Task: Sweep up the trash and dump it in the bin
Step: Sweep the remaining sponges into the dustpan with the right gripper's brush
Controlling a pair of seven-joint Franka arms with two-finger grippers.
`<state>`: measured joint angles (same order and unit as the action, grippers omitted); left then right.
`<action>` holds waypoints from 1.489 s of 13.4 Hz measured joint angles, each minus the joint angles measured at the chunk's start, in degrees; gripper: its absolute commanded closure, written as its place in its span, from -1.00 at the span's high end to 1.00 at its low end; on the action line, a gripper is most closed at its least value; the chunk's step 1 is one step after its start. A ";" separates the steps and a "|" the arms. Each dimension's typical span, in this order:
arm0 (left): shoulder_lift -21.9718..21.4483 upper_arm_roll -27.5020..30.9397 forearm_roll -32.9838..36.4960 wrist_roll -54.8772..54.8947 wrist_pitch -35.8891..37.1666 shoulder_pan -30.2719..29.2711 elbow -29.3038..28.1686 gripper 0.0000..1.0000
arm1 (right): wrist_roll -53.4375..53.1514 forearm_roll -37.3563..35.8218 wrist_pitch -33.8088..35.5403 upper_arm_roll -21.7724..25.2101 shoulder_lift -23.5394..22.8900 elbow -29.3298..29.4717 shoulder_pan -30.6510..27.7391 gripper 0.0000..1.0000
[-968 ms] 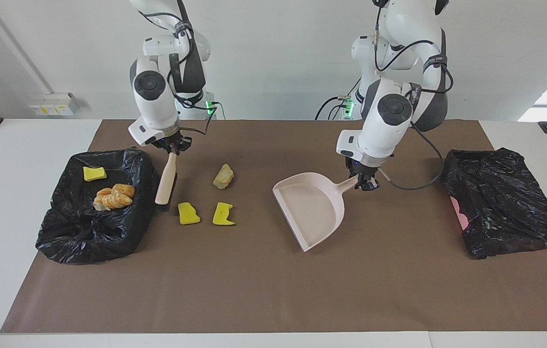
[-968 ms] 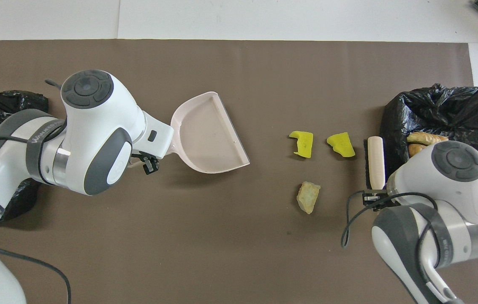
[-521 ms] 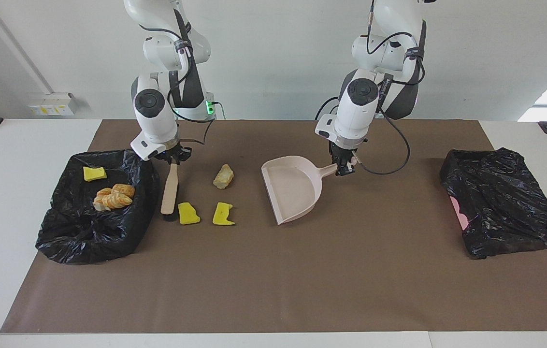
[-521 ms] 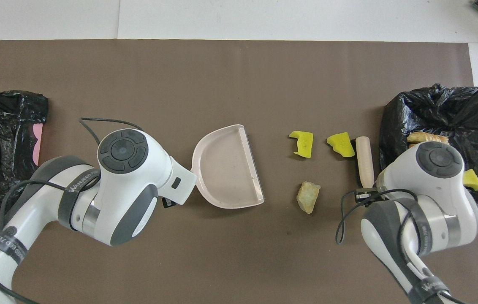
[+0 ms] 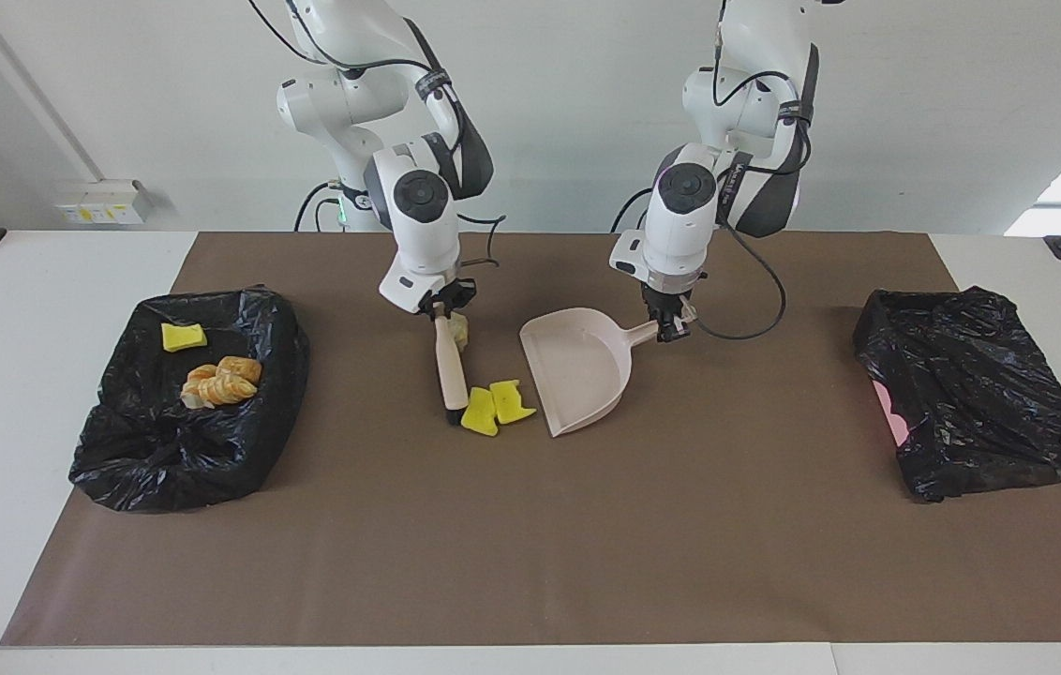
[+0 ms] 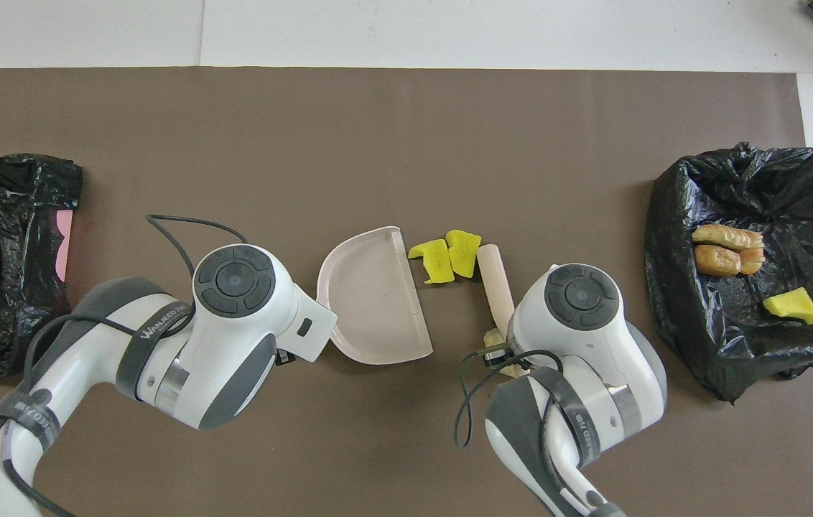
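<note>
My right gripper [image 5: 441, 305] is shut on the top of a beige-handled brush [image 5: 448, 364], whose dark bristles rest on the brown mat. Two yellow sponge scraps [image 5: 479, 413] [image 5: 513, 401] of trash lie between the brush and the mouth of the pale pink dustpan [image 5: 582, 370], also seen from overhead [image 6: 370, 301]. A beige lump [image 5: 461, 330] sits by the brush handle, mostly hidden under the right wrist from overhead [image 6: 493, 336]. My left gripper [image 5: 671, 325] is shut on the dustpan's handle. The black-lined bin [image 5: 165, 450] stands at the right arm's end.
The bin holds a yellow scrap [image 5: 182, 336] and orange lumps [image 5: 221, 380]. A second black bag [image 5: 980, 394] with a pink edge showing lies at the left arm's end. The brown mat [image 5: 530, 544] covers the table's middle.
The right arm swept the brush from beside the bin toward the dustpan, pushing both yellow scraps up to its mouth. The lump shifted slightly. The left arm turned the dustpan a little.
</note>
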<state>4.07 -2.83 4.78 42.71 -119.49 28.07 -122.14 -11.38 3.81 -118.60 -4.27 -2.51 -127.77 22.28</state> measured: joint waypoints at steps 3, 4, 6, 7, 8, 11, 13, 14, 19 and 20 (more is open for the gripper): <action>-0.06 -0.07 0.78 -3.46 0.72 0.69 -0.06 -1.00 | 2.10 7.36 0.05 -0.56 0.01 0.26 4.55 -1.00; -0.08 -0.07 0.78 -4.19 0.80 0.75 -0.07 -1.00 | 3.29 10.18 0.15 -0.66 0.01 0.40 5.95 -1.00; -0.13 -0.08 0.78 -5.75 0.89 0.81 -0.12 -1.00 | 4.39 12.54 2.12 -0.74 0.03 2.03 7.02 -1.00; -0.15 -0.09 0.78 -6.26 0.87 0.82 -0.12 -1.00 | 4.48 12.82 4.77 -0.64 0.07 3.71 6.84 -1.00; -0.16 -0.08 0.78 -6.42 0.83 0.82 -0.12 -1.00 | 4.48 12.84 7.77 -0.37 0.28 5.41 6.53 -1.00; -0.16 0.03 0.89 -5.86 -0.01 0.82 -0.12 -1.00 | 3.59 12.66 17.12 0.30 3.26 7.59 4.56 -1.00; -0.16 0.13 0.99 -4.56 -0.44 0.81 -0.12 -1.00 | -1.03 10.56 22.03 0.37 5.73 7.31 3.59 -1.00; -0.16 0.16 1.09 -3.23 -0.75 0.81 -0.12 -1.00 | -4.73 8.62 24.07 0.34 6.79 6.56 3.59 -1.00; -0.15 0.23 1.20 2.12 -1.11 0.81 -0.22 -1.00 | -21.01 6.03 25.71 -0.05 13.53 -3.55 3.66 -1.00; -0.15 0.23 1.21 2.24 -1.13 0.81 -0.24 -1.00 | -24.15 6.00 24.64 -0.28 15.89 -6.87 3.84 -1.00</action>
<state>3.92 -2.60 5.99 44.94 -120.62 28.88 -122.37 -35.53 9.81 -93.96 -4.55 13.38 -134.64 26.12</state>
